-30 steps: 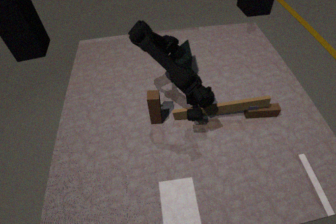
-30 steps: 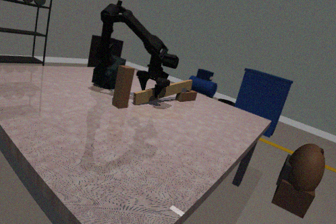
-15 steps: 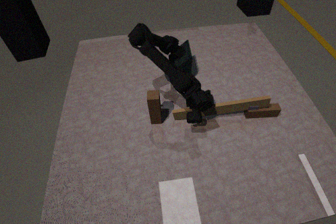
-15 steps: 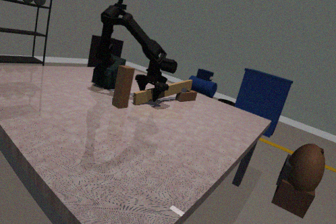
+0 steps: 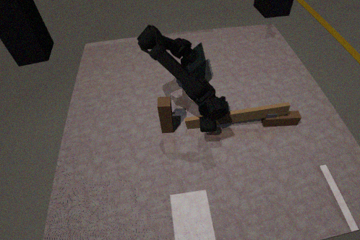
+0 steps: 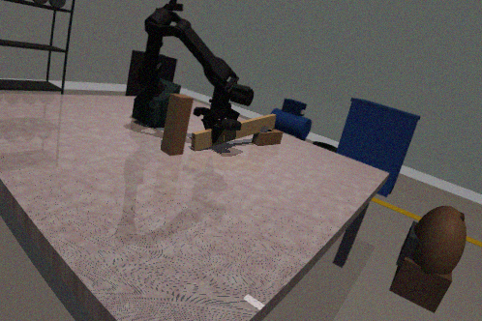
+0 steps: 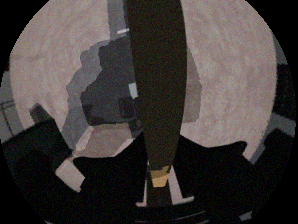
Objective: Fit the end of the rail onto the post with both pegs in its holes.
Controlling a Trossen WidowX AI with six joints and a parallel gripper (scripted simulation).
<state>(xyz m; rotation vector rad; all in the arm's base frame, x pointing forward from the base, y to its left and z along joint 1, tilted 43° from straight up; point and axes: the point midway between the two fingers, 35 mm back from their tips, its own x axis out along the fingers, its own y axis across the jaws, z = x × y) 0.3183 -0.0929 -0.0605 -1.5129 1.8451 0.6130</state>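
The long wooden rail (image 5: 249, 115) (image 6: 256, 125) (image 7: 160, 75) slopes down from the bracket on the low footboard block (image 5: 282, 119) (image 6: 267, 138) to its near end, which is low at the table. The upright wooden post (image 5: 165, 115) (image 6: 176, 125) stands beyond that end, with a gap between them. The pegs and the rail's holes cannot be made out. My gripper (image 5: 212, 119) (image 6: 224, 133) (image 7: 156, 129) points down over the rail, closer to its near end, and is shut on it, one finger on each side. The rail looks dark and wide in the wrist view.
The arm's base (image 5: 196, 65) (image 6: 157, 104) stands behind the rail and post. A white rectangle (image 5: 192, 215) and a thin white strip (image 5: 337, 197) mark the front of the table (image 5: 119, 194) (image 6: 145, 191). A blue chair-like panel (image 6: 377, 143) stands beyond the table.
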